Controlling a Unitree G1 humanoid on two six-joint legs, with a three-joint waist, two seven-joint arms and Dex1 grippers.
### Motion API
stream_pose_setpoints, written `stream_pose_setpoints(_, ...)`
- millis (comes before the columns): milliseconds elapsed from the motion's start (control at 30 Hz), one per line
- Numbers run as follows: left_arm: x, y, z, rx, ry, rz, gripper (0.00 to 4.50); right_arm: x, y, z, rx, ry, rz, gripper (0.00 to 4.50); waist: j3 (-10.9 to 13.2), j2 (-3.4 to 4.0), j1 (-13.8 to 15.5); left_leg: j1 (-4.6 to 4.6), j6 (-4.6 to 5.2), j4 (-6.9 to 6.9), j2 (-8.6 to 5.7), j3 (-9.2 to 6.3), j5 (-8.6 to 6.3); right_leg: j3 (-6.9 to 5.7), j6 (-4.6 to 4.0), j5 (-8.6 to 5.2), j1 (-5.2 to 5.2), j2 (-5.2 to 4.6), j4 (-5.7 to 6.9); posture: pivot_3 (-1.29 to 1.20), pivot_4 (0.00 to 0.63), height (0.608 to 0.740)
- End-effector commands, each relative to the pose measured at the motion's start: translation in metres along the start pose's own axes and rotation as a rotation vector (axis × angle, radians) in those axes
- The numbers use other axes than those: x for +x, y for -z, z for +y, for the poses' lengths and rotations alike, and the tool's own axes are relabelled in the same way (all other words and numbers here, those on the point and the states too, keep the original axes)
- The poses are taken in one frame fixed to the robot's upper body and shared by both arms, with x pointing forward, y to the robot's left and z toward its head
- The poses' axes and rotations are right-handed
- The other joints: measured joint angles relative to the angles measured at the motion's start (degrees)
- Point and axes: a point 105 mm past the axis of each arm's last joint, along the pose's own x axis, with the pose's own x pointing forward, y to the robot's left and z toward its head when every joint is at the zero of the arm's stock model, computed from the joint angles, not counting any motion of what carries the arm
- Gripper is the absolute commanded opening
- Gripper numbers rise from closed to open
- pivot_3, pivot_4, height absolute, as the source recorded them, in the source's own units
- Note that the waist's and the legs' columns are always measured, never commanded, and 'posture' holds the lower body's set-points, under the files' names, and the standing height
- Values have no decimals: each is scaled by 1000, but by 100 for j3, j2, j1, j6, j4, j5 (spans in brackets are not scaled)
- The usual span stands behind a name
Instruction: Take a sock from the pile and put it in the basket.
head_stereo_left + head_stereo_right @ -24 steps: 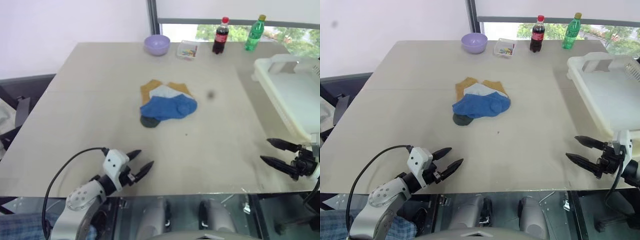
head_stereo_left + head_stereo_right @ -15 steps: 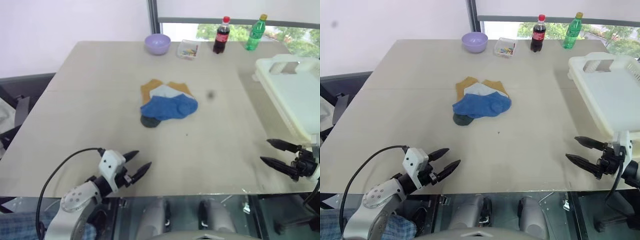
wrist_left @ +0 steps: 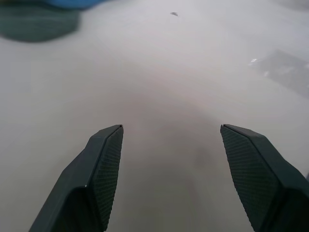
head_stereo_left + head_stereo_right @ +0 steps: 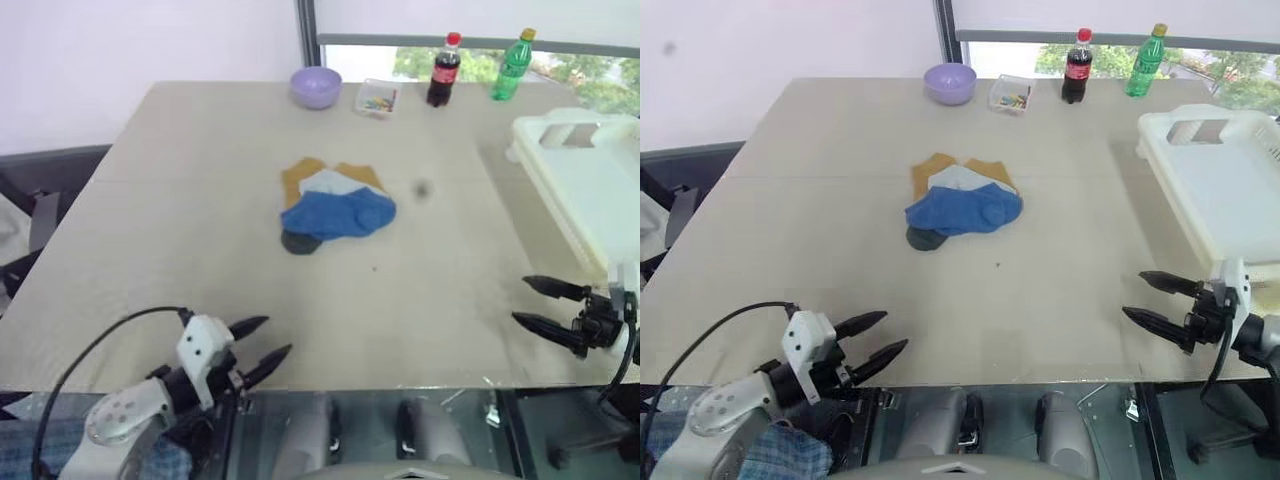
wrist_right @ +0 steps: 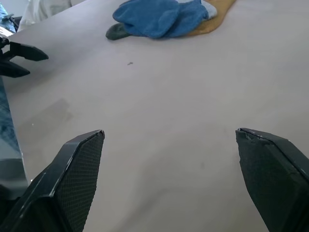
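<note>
Left gripper [image 4: 268, 342]: at the table's near edge, left of centre, jaws spread, nothing between them.
Pile [image 4: 335, 206]: mid-table, a blue sock on top of mustard, light grey and dark ones; well apart from both grippers.
Right gripper [image 4: 535, 304]: near the table's near right corner, jaws wide, empty.
Basket [image 4: 590, 185]: along the table's right edge; no sock seen in it.
Progress: judged at the start; reach, pick-up, carry and drop all remain.

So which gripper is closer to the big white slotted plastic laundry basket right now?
Right. The right gripper sits open just in front of the white slotted plastic laundry basket; the left gripper, also open, is across the table's near edge.
</note>
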Motion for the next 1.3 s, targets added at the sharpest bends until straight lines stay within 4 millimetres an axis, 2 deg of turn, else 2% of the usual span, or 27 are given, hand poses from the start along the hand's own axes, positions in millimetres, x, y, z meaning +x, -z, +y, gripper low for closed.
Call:
stream_pose_setpoints(33,-3,-18,3,17,-2,-67,3448,18,-15,4,-31,-36,-44,4455,5,-3,-9,0,0,0,0,2,0,2,-1,0,0,0,0,0,150,733)
stream_pose_setpoints(167,-8,-24,5,-19,47,-90,3448,64,-37,17,-41,-86,-146,4455,17,-5,-46,0,2,-1,10,7,2,6,-18,11,-3,9,0,0,150,733)
stream_pose_setpoints(333,-20,-44,10,-109,140,-170,3448,142,-55,32,-29,-137,-202,4455,25,-2,-58,-2,-6,-1,27,7,4,-1,-24,14,-11,23,2,0,150,733)
stream_pose_setpoints(433,-28,-56,12,-115,194,-207,3448,181,-57,24,-87,-102,-154,4455,28,0,-57,-6,-8,-1,24,14,9,-1,-26,16,-14,37,3,0,150,733)
stream_pose_setpoints(533,-34,-65,17,-60,193,-207,3448,206,-59,6,-152,-27,-101,4455,28,-5,-15,-11,-18,0,15,19,29,1,-28,17,-14,43,0,0,150,733)
stream_pose_setpoints(700,-43,-78,40,64,76,-235,3448,239,-53,0,-149,2,-17,4455,31,-8,-146,-25,-29,0,23,33,36,10,-27,18,-26,65,-1,0,150,733)
stream_pose_setpoints(800,-49,-81,49,87,12,-251,3448,246,-53,0,-143,-7,-12,4455,31,-8,-179,-22,-43,-1,35,27,43,10,-22,22,-25,84,5,0,150,733)
stream_pose_setpoints(1000,-61,-70,53,78,-40,-221,3448,257,-50,4,-111,-36,-8,4455,31,-7,-224,-22,-47,-2,43,32,42,18,-7,32,-31,90,7,0,150,733)
stream_pose_setpoints(1100,-66,-67,55,84,-70,-213,3448,261,-54,7,-62,-51,-36,3617,31,-8,-241,-19,-50,-2,44,31,43,19,-10,33,-31,90,13,0,150,733)
stream_pose_setpoints(1233,-70,-65,55,77,-79,-207,3448,264,-59,12,-32,-75,-58,1897,31,-8,-286,-15,-55,-2,47,31,45,20,-21,38,-32,90,18,0,150,733)
stream_pose_setpoints(1300,-70,-63,55,79,-77,-200,3448,267,-57,14,-43,-83,-49,876,31,-8,-298,-13,-58,-2,47,30,47,21,-23,39,-32,90,23,0,150,733)
